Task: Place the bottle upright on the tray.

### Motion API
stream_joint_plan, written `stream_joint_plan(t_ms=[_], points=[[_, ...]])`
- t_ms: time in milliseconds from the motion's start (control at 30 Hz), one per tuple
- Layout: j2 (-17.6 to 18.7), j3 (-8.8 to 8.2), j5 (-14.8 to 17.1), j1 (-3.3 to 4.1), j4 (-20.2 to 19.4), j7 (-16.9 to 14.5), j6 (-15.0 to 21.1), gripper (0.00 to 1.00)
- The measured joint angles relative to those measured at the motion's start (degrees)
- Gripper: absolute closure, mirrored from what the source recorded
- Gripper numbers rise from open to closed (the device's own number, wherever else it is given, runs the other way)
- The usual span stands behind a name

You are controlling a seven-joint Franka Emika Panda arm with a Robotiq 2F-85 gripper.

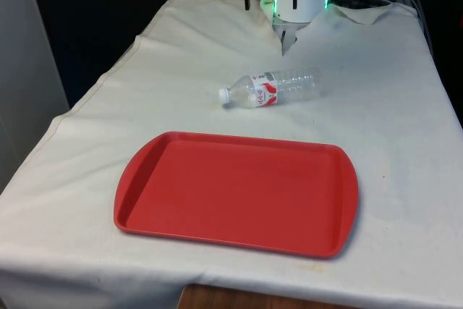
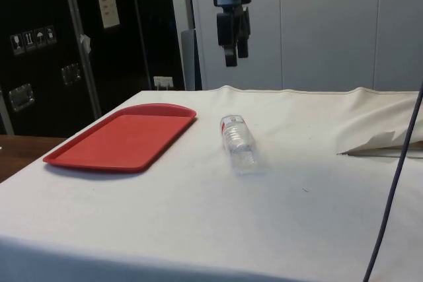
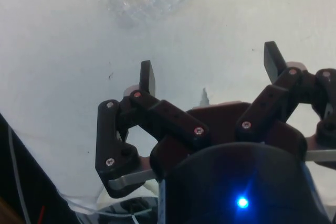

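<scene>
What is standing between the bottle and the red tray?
Nothing visible. The bottle lies on its side on bare cloth, and the tray is empty. The open hand hangs above, with no obstacle between.

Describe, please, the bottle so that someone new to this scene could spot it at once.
Start at the large red plastic tray on the white cloth-covered table. Just beyond it, towards the robot, a small clear plastic bottle lies on its side. Its white cap and red-and-white label mark it out, and it rests directly on the cloth.

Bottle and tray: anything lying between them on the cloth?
Nothing. In the front view the bottle lies on its side beyond the red tray, with bare white cloth between them.
</scene>
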Motion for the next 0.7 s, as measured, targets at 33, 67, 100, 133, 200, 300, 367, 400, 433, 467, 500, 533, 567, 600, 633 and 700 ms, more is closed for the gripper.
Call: stream_joint_plan(t_ms=[33, 67, 100, 133, 200, 300, 367, 400, 433, 467, 500, 533, 567, 600, 633, 700], points=[[0.2, 0.00, 0.0, 0.00, 0.1, 0.0, 0.2, 0.00], [0.7, 0.00, 0.1, 0.00, 0.2, 0.1, 0.5, 0.00], [1.0, 0.00, 0.1, 0.00, 0.3, 0.2, 0.5, 0.00], [1.0, 0.00, 0.1, 0.00, 0.3, 0.2, 0.5, 0.00], [1.5, 0.00, 0.1, 0.00, 0.5, 0.3, 0.7, 0.00], [2.2, 0.00, 0.2, 0.00, 0.5, 0.6, 1.2, 0.00], [2.6, 0.00, 0.3, 0.00, 0.5, 1.0, 1.4, 0.00], [2.7, 0.00, 0.4, 0.00, 0.5, 1.2, 1.5, 0.00], [2.7, 0.00, 0.4, 0.00, 0.5, 1.2, 1.5, 0.00], [2.9, 0.00, 0.4, 0.00, 0.5, 1.5, 1.6, 0.00], [3.0, 0.00, 0.4, 0.00, 0.5, 1.8, 1.7, 0.00], [3.3, 0.00, 0.5, 0.00, 0.5, 2.1, 1.9, 0.00], [3.4, 0.00, 0.5, 0.00, 0.5, 2.5, 2.1, 0.00], [4.0, 0.00, 0.5, 0.00, 0.5, 3.1, 2.5, 0.00], [4.1, 0.00, 0.6, 0.00, 0.5, 3.4, 2.7, 0.00], [4.5, 0.00, 0.7, 0.00, 0.6, 4.1, 2.9, 0.00]])
